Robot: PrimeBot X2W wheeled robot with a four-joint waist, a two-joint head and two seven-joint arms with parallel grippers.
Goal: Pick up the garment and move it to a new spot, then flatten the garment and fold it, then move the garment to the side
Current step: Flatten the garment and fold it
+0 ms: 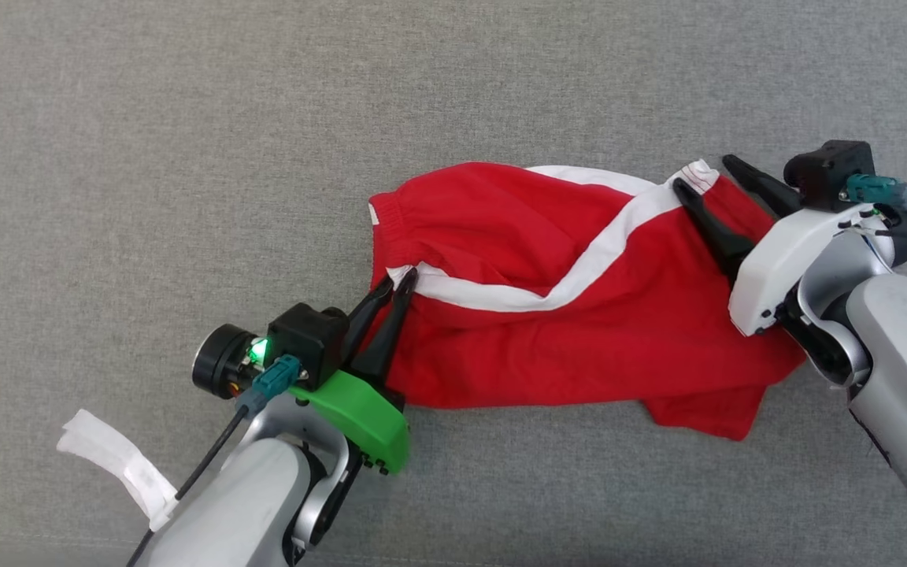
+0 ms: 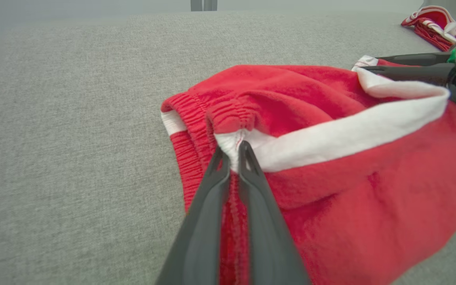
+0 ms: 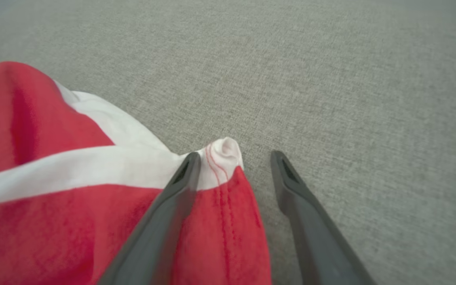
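The red shorts (image 1: 548, 315), with a white side stripe, lie crumpled in the middle of the grey fabric surface (image 1: 186, 118), waistband toward the robot's left and leg hem toward its right. The left claw (image 1: 400, 277) is clenched on the waistband just where the white stripe ends — cloth pinched between both fingertips. At the opposite end the right claw (image 1: 703, 172) stands released — one finger lies on the striped hem corner, the other over the surface just beside it.
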